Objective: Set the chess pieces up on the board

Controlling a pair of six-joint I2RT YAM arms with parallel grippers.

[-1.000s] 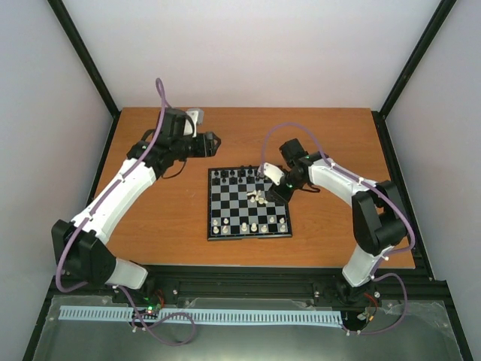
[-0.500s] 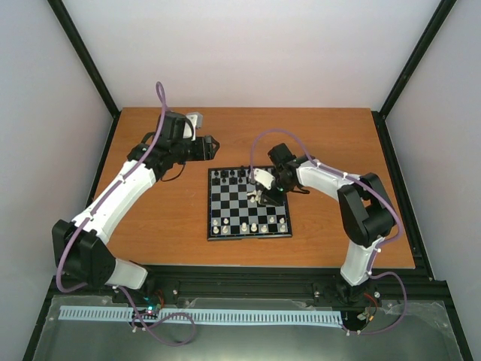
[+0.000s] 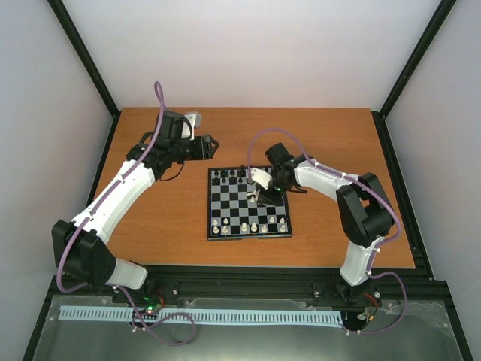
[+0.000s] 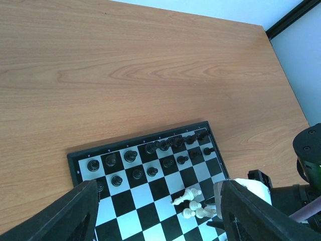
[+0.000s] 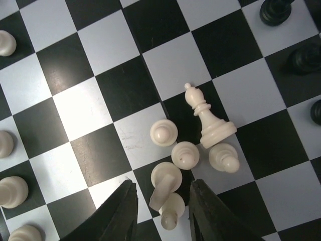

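The wooden table (image 3: pixel 331 143) carries the small checkered board (image 3: pixel 234 201) at its middle, between the two arms. The left arm (image 3: pixel 120 192) reaches along the left side and its left gripper (image 3: pixel 213 144) hangs off the board's far-left corner, fingers spread wide with nothing between them. The right arm (image 3: pixel 331 180) bends in over the board's right half and its right gripper (image 3: pixel 263 197) sits low over the squares.

From above, the black chessmen (image 3: pixel 229 174) fill the far rows and the white chessmen (image 3: pixel 248 226) line the near edge, while the gripper covers the board's middle. The right wrist view shows most clearly what lies there: a toppled white bishop (image 5: pixel 208 118), three standing white pawns (image 5: pixel 184 154) and two fallen white pieces (image 5: pixel 165 188). The fingers (image 5: pixel 125 211) bracket the fallen pair at a narrow gap, with slivers of board on either side, so nothing is gripped.

The left wrist view shows small marks along the board's border, too small to read.

A second ago the right gripper stood nearer the board's right edge with wider jaws, and the white heap was visible from above; the left arm has barely moved.
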